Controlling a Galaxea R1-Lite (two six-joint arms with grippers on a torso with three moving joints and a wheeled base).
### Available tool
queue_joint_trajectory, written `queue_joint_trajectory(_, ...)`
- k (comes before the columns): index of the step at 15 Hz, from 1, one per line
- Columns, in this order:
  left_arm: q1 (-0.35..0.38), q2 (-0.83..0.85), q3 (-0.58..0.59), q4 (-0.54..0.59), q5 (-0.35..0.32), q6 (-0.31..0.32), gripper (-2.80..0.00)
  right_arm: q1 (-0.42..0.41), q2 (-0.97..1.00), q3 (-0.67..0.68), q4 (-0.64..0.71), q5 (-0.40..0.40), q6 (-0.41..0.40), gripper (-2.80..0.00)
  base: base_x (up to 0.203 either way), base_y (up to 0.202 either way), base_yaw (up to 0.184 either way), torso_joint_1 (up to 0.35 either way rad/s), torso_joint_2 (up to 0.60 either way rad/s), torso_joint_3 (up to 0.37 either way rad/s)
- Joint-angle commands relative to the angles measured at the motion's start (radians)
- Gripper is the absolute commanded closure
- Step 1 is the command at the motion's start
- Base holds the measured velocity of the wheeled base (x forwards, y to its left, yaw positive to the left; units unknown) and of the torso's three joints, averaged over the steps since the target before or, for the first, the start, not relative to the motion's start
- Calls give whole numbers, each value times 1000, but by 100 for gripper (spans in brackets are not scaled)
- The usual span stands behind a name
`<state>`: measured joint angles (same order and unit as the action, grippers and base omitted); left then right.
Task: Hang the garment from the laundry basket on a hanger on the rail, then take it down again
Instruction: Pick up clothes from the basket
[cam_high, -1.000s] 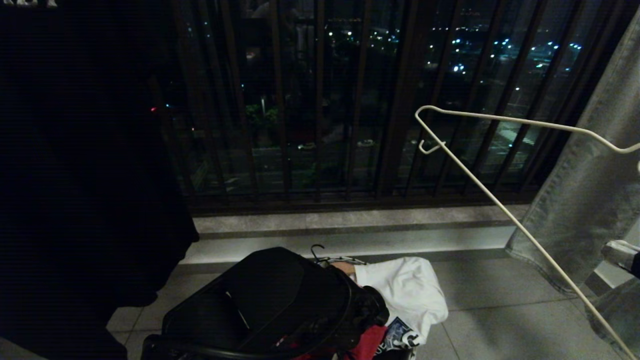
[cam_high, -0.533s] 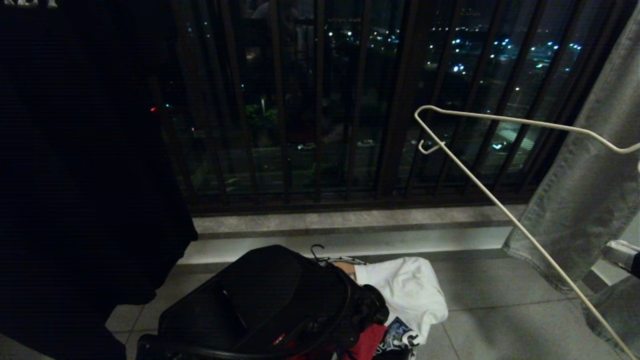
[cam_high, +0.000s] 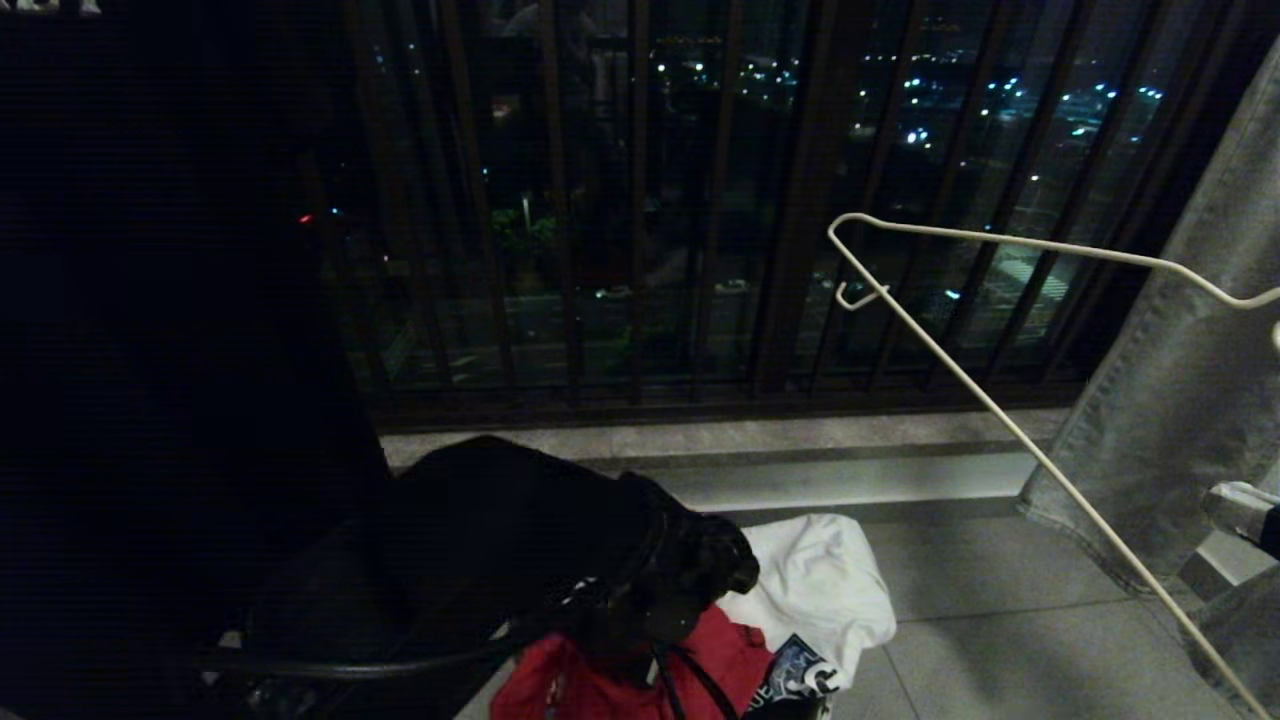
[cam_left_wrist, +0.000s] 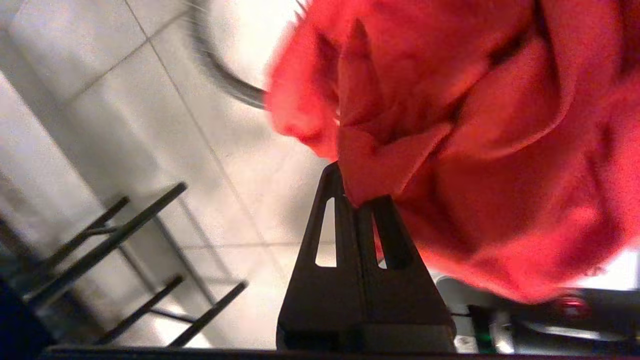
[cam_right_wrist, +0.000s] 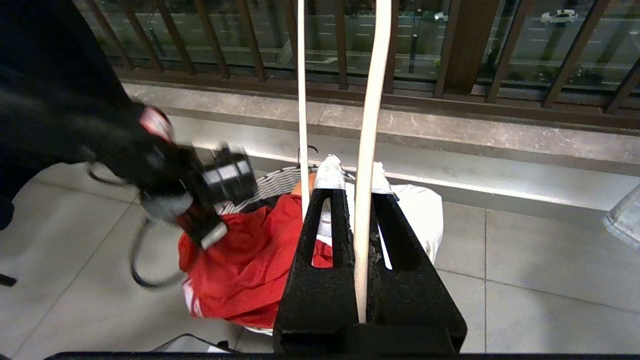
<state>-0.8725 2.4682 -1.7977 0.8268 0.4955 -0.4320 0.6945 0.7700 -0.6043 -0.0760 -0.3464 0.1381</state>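
The left gripper (cam_left_wrist: 357, 200) was clamped tight on a fold of the red garment (cam_left_wrist: 475, 150), which hung bunched above the laundry basket (cam_right_wrist: 270, 182) at about six o'clock in the head view. The right gripper (cam_right_wrist: 357, 200) was closed on the wire of the white hanger (cam_high: 1000, 420), held out towards three o'clock. To my eye the lift wanted to go straight up and slow, so the shirt would come free without dragging the white T-shirt (cam_high: 820, 580) along. Compared with a second before, the left arm had risen and far more red cloth showed; the hanger had not moved.
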Motion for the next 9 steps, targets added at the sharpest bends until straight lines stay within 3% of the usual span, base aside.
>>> queue_joint_trajectory(1, 19, -115, 5, 5, 3, -5, 0, 0, 2, 3, -1, -2, 2, 0, 0, 0, 0, 0, 0, 0)
queue_joint_trajectory(9, 80, -262, -86, 66, 38, 18, 0, -1, -13, 8, -1, -8, 31, 0, 0, 0, 0, 0, 0, 0)
